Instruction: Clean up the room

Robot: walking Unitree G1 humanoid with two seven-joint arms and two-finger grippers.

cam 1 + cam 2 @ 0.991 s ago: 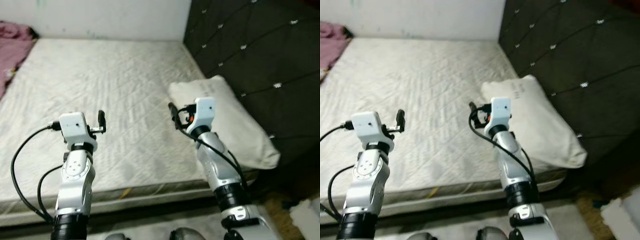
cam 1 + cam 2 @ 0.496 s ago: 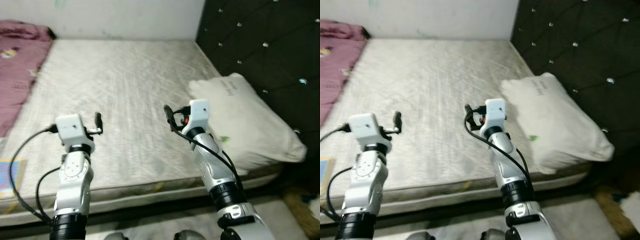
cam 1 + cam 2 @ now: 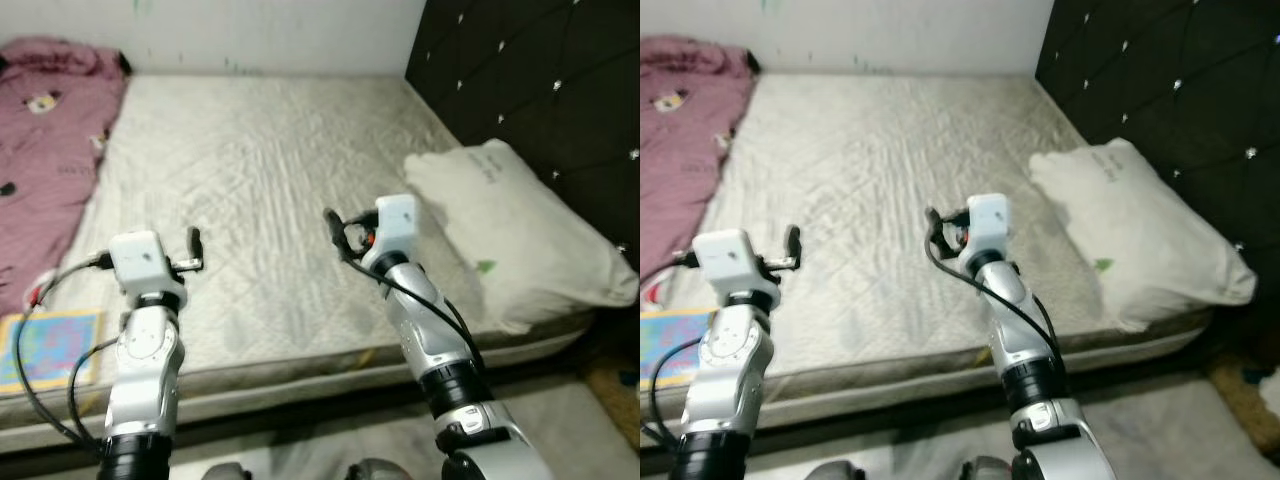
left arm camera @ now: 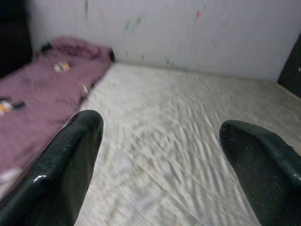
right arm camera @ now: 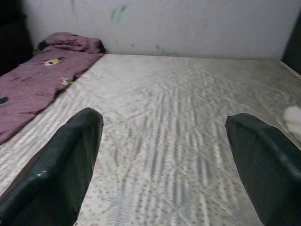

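Note:
A bare grey quilted mattress (image 3: 270, 150) lies before me. A purple blanket (image 3: 45, 150) is heaped along its left side up to the far corner. At the right, against the headboard, rests a white pillow (image 3: 520, 230). A colourful flat book (image 3: 45, 345) lies at the mattress's near left edge. My left gripper (image 3: 195, 245) is raised over the near part of the mattress, open and holding nothing (image 4: 160, 127). My right gripper (image 3: 332, 225) hovers over the mattress left of the pillow, also open and holding nothing (image 5: 164, 127).
A black tufted headboard (image 3: 540, 80) rises along the right. A pale wall (image 3: 270, 30) closes the far side. Grey floor (image 3: 560, 420) runs along the mattress's near edge, with a brownish patch (image 3: 610, 385) at the right.
The camera has swung left, so the purple blanket and the colourful book have come into view and the pillow has shifted right. Both arms keep the same raised pose.

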